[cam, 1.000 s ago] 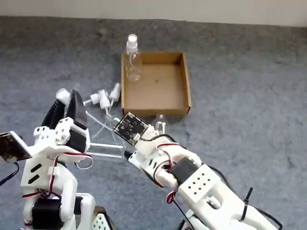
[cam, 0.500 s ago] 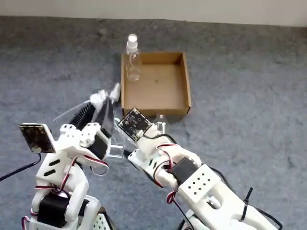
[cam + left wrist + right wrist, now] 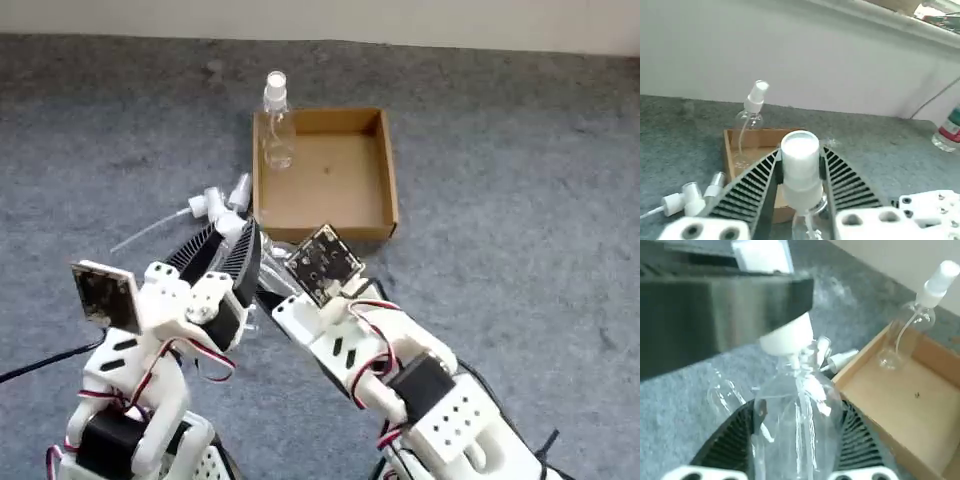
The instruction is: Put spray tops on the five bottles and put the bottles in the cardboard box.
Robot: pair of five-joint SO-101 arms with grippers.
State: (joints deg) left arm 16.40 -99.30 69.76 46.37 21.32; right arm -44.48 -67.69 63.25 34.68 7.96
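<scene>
From the high view, the two arms meet in the lower middle of the frame, just below the cardboard box (image 3: pixel 391 170). The left end effector (image 3: pixel 800 162) is clamped on a white spray top (image 3: pixel 800 150), held upright at the neck of a clear bottle (image 3: pixel 797 415). The right end effector (image 3: pixel 797 440) is clamped around that bottle's body. A second bottle (image 3: pixel 277 135), its top fitted, stands in the box's upper left corner. Loose spray tops (image 3: pixel 213 203) lie on the grey table (image 3: pixel 520 200), just left of the box.
</scene>
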